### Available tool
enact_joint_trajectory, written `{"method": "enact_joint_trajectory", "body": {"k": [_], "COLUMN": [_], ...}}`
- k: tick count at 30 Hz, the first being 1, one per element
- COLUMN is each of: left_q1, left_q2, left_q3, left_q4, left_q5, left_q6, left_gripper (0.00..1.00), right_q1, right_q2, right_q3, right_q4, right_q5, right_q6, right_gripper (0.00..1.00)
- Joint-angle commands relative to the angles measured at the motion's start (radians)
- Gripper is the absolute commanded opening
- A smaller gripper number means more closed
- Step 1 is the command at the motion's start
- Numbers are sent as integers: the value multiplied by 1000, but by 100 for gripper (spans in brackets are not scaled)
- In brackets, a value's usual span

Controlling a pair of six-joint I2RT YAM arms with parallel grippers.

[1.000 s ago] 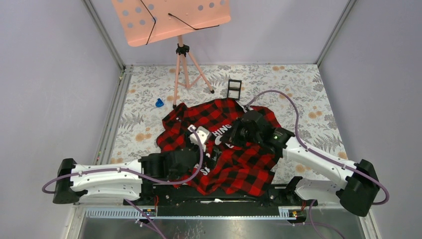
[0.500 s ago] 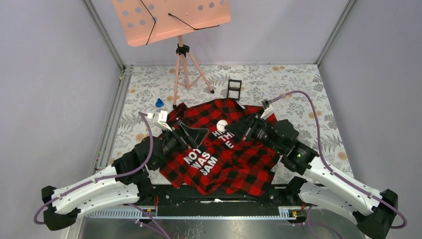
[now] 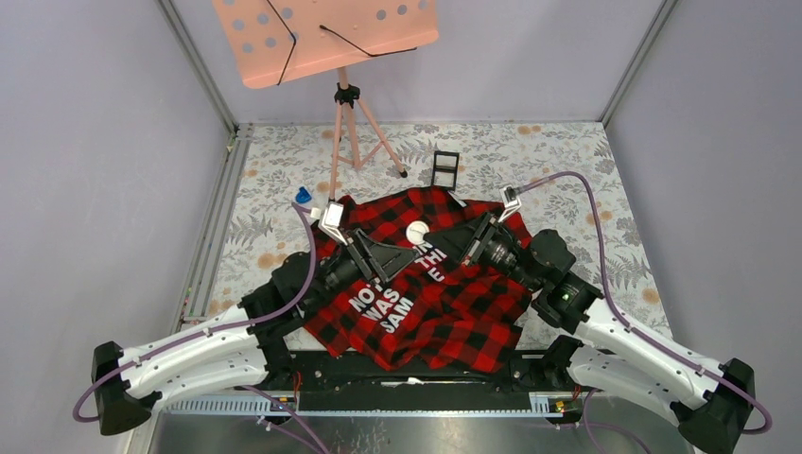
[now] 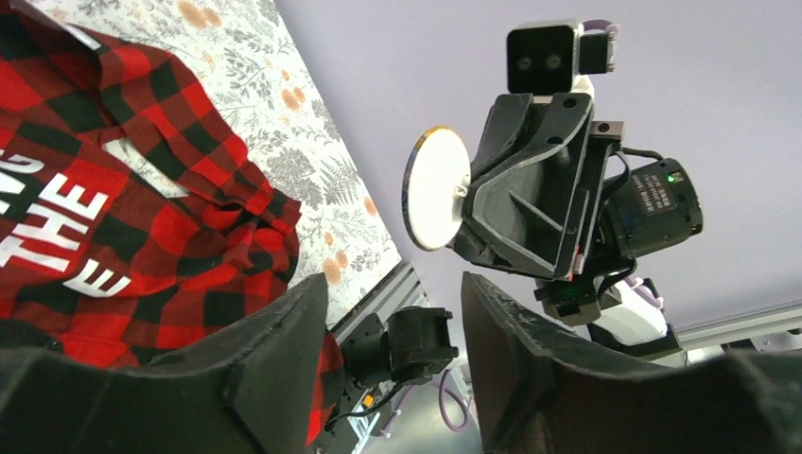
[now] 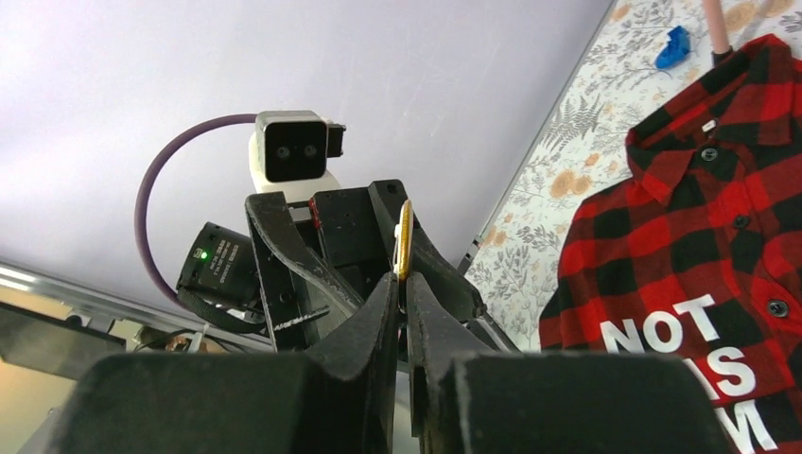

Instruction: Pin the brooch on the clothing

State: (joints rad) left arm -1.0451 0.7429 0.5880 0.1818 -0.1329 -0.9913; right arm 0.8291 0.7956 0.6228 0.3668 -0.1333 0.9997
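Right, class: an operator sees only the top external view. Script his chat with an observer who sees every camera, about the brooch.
Operator: Which claw holds it?
Observer: The right claw; its wrist view shows the brooch pinched edge-on.
Operator: Is the left claw touching it?
Observer: No; the left wrist view shows it open, apart from the brooch.
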Motion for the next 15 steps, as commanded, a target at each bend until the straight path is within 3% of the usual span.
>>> {"method": "enact_joint_trajectory", "body": {"k": [1, 7, 11, 15], "left_q1": [8, 24, 32, 36], "left_q2": [-11, -29, -32, -31], "left_q3": [21, -10, -7, -2], "left_q4": [123, 193, 184, 174], "left_q5": [25, 21, 14, 15], "left_q6": [-37, -72, -81, -88], "left_gripper": [53, 50, 37, 32], "right_q1": [-5, -5, -5, -5], "right_q2": [13, 44, 56, 62], "right_q3": [-10, -9, -7, -7], "right_q4": [129, 181, 197, 217], "right_q5": [-36, -82, -96, -106], "right_q6": [16, 35, 38, 45], "right_gripper": [0, 0, 0, 0]}}
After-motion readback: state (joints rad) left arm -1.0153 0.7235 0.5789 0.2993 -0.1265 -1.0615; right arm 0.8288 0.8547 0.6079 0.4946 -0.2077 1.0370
